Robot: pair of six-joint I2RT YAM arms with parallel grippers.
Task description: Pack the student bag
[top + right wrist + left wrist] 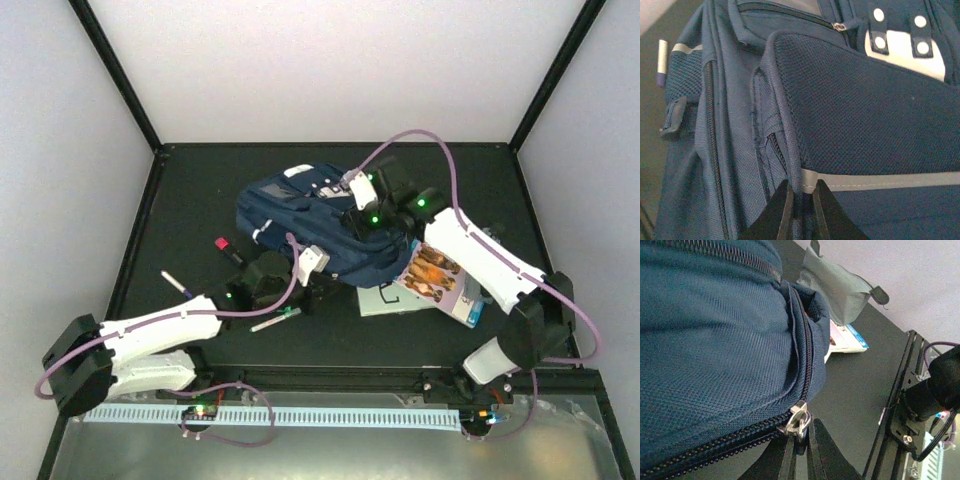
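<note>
The left gripper (800, 445) pinches the zipper pull (799, 421) of the student bag (715, 340), right at its tips; the right gripper (801, 202) squeezes the bag's striped edge (807, 181). A crooked tug could make the pull slip out or jam.

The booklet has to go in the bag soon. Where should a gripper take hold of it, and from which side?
Grip the booklet at its free near-right corner, coming in low from the table's near-right side. It lies flat, and its far-left end is against or under the student bag. Most of its cover is exposed, including that corner and the near edge, so a shallow sideways pinch there probably works best.
</note>
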